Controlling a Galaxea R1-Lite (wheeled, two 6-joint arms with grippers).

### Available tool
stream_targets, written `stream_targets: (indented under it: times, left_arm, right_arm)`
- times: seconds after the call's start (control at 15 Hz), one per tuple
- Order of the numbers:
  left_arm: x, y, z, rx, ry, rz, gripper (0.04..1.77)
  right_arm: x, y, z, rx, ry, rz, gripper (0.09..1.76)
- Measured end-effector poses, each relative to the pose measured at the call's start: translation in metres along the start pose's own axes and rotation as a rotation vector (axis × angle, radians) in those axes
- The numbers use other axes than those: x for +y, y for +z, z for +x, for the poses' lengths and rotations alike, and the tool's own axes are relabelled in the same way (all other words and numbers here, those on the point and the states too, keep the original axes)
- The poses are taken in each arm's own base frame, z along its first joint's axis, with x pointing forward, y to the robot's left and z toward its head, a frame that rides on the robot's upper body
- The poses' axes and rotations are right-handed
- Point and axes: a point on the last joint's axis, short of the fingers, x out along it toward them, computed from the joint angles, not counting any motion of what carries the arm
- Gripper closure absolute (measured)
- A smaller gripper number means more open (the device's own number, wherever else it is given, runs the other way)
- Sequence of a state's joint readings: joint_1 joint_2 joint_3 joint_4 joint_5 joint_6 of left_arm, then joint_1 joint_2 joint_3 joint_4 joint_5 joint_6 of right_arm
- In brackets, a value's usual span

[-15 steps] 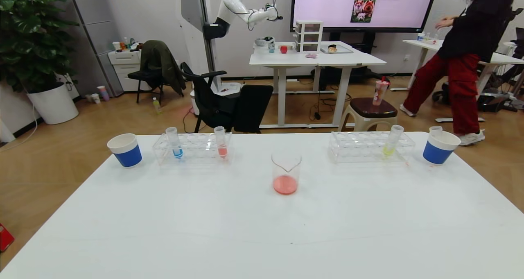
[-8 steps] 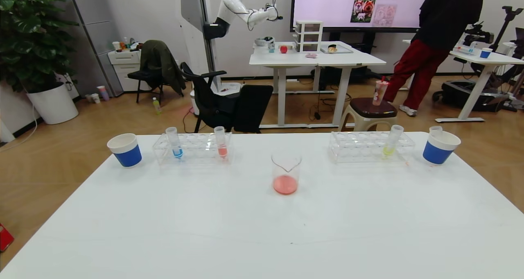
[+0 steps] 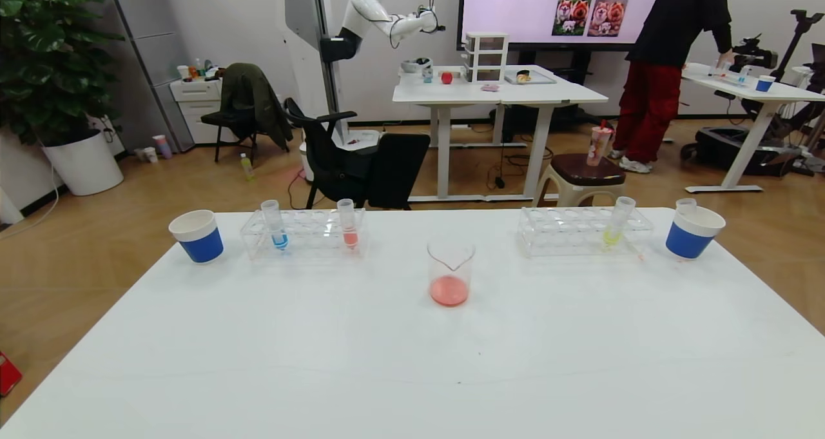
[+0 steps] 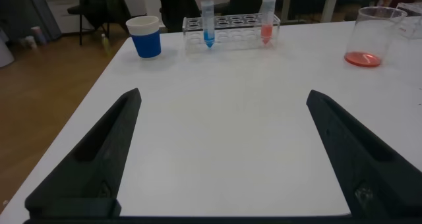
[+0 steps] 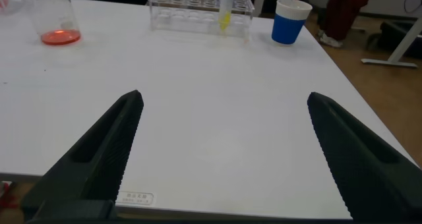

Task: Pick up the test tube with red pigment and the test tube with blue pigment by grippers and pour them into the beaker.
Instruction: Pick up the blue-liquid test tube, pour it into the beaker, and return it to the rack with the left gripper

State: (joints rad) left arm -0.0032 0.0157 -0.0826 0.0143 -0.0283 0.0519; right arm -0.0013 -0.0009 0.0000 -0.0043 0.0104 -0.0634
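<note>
White table [image 3: 412, 361] with beaker [image 3: 450, 273], two clear racks [image 3: 303, 233] [image 3: 580, 231], two blue-and-white paper cups [image 3: 196, 235] [image 3: 693, 232].

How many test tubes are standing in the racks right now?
3: the test tube with blue pigment and a pink-red tube in the left rack; a yellow tube in the right rack.

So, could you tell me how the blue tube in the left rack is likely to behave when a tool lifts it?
The blue tube looks slim and smooth, so probably slippery. It holds little liquid, so likely light. It stands upright in the rack, so lifting straight up seems safest.
</note>
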Motion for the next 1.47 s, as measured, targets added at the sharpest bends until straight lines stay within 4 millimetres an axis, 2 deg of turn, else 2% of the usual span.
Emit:
stream_targets:
  times: [0.2,0.33,0.53,0.67,0.87,1.07,1.27,1.47]
  left_arm:
    - [0.003,0.046,0.008,-0.031,-0.015,-0.006,0.06]
    - [0.005,0.082,0.028,-0.049,-0.022,-0.010,0.06]
    - [0.008,0.128,0.082,-0.063,-0.024,-0.009,0.06]
    - [0.009,0.144,0.128,-0.049,-0.024,-0.011,0.06]
    - [0.010,0.141,0.199,-0.024,-0.023,-0.017,0.06]
    - [0.008,0.118,0.259,-0.044,-0.024,-0.040,0.06]
    - [0.005,0.076,0.302,0.048,-0.029,-0.053,0.06]
    - [0.004,0.041,0.329,0.090,-0.023,-0.064,0.06]
  right_arm:
    - [0.000,0.000,0.000,0.000,0.000,0.000,0.11]
    - [0.000,0.000,0.000,0.000,0.000,0.000,0.11]
    - [0.000,0.000,0.000,0.000,0.000,0.000,0.11]
    - [0.000,0.000,0.000,0.000,-0.001,0.000,0.11]
    - [0.000,0.000,0.000,0.000,0.000,0.000,0.11]
    - [0.000,0.000,0.000,0.000,0.000,0.000,0.11]
    - [0.000,0.000,0.000,0.000,0.000,0.000,0.11]
    - [0.000,0.000,0.000,0.000,0.000,0.000,0.11]
